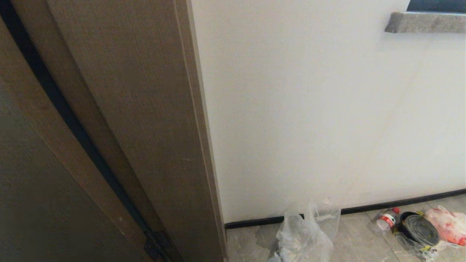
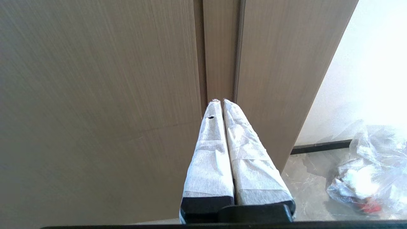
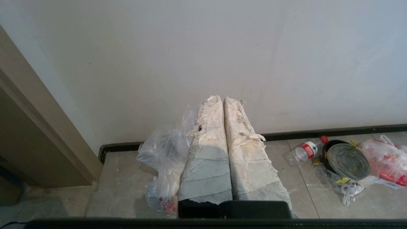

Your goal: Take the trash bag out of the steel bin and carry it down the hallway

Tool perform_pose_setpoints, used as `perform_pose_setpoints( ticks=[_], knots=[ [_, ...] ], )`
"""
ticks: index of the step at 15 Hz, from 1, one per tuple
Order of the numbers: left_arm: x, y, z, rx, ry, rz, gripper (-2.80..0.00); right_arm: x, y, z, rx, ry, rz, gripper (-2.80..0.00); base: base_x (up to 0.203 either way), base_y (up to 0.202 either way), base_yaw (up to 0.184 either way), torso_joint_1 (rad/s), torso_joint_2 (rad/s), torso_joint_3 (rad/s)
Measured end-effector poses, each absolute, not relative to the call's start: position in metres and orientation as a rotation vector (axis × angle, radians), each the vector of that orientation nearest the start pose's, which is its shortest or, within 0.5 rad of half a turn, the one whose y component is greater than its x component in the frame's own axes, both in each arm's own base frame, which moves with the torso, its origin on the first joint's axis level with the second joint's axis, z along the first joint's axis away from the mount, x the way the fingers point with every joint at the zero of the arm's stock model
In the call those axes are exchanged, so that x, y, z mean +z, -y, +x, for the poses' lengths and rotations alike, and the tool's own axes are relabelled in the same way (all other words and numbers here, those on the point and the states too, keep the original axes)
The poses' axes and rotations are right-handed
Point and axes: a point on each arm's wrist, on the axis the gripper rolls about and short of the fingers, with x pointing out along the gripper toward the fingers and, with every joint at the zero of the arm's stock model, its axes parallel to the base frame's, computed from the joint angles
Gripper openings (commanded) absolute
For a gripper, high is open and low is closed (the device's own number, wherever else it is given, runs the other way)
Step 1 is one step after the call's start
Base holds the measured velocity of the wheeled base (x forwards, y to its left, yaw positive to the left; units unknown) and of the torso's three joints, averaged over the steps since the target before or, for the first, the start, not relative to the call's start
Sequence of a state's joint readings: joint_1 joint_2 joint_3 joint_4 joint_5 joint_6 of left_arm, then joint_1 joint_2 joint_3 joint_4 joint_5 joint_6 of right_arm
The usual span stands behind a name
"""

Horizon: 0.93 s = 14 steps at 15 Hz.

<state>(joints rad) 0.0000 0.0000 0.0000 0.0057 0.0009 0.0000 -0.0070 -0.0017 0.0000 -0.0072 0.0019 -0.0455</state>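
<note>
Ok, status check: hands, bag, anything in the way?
Both hands shut, empty: left hand, right hand. Clear crinkled plastic trash bag on floor by wall. Brown wooden door frame close ahead.

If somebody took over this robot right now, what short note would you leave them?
Left gripper: shut, empty, facing the wooden door frame.
Right gripper: shut, empty, facing the white wall.
Trash bag: on the hallway floor by the wall, beside the door frame, held by nothing.
Steel bin: not in view.
Other litter lies further right.
Done: bag is out of the bin.
Left: whether it goes further, I cannot tell.
</note>
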Motion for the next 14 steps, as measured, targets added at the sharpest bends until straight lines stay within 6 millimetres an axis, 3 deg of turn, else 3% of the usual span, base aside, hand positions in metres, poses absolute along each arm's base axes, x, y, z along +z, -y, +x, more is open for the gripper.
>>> perform_pose_setpoints(
  ticks=[5,14],
  knots=[
    [0.0749,0.0000,-0.0228,0.000,-0.006,0.001,-2.80,0.0762,-0.0002,-0.0229,-0.006,0.009,-0.046,-2.80,0.000,0.000,0.000,0.002,0.00,0.100],
    [0.0750,0.0000,-0.0228,0.000,-0.005,0.002,-2.80,0.0762,-0.0002,-0.0229,-0.006,0.008,-0.044,-2.80,0.000,0.000,0.000,0.000,0.00,0.000]
  ],
)
